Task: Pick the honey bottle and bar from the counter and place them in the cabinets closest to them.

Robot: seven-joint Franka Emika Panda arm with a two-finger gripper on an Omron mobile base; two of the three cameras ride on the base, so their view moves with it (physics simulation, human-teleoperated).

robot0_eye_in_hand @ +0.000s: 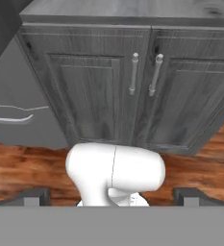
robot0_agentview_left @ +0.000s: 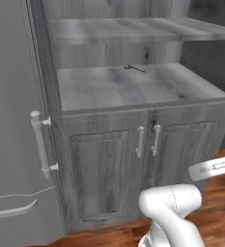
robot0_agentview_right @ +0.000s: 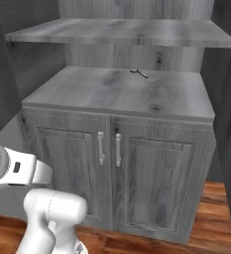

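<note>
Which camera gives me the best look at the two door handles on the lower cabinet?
The hand view: the two silver handles sit head-on, large and side by side on shut doors. The right base view shows them smaller, from above; the left base view shows them at an angle.

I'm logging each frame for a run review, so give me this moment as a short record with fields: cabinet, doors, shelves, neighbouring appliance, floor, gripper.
cabinet: grey wood-grain cabinet with a flat wooden top
doors: two panelled doors, both shut, each with a silver bar handle near the middle seam
shelves: plain grey wooden shelf above the top, open-fronted
small object: dark wrench-shaped item near the back of the top
neighbouring appliance: smooth grey fridge left of the cabinet
floor: reddish wood floor
gripper: dark finger tips set wide apart, nothing between them
</note>
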